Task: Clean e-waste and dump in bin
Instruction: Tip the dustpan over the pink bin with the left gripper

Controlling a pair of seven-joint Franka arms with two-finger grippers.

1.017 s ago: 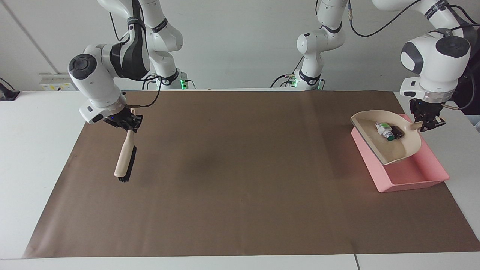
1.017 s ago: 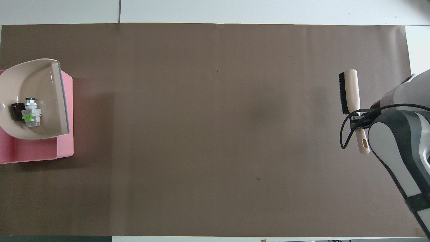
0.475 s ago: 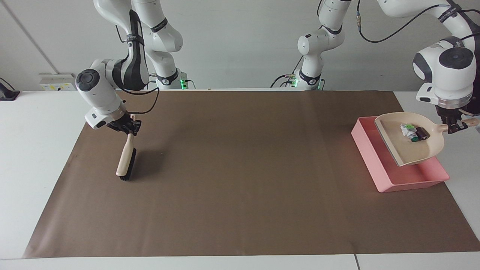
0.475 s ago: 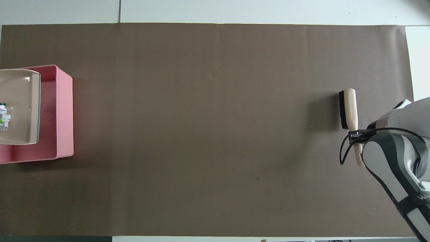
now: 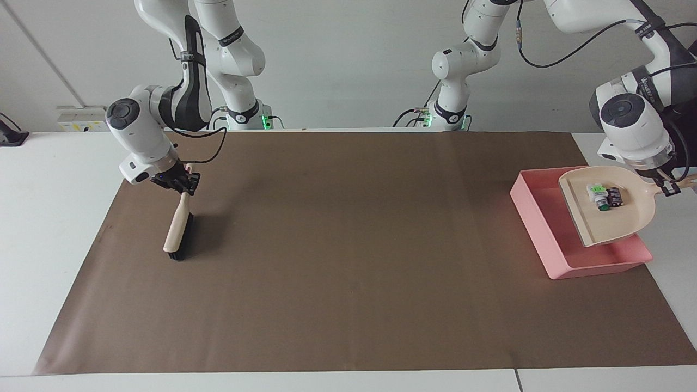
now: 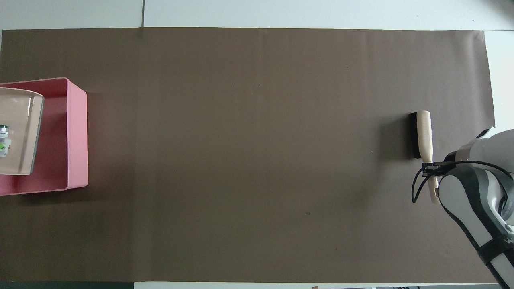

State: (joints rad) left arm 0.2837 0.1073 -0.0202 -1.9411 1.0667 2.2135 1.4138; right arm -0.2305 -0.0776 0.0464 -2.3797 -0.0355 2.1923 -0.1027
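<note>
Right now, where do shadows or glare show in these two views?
Facing view: a dark shadow lies on the paper beside the brush. Overhead view: the brush casts a soft shadow toward the middle; the dustpan shows faint sheen; no harsh glare.

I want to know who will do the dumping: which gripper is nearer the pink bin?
Left. The left gripper holds the dustpan over the bin; the right gripper holds the brush at the right arm's end.

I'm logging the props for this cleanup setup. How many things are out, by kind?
Pink bin: 1
Beige dustpan: 1
Brush: 1
E-waste parts in the dustpan: 2
Brown paper mat: 1
Total: 6
</note>
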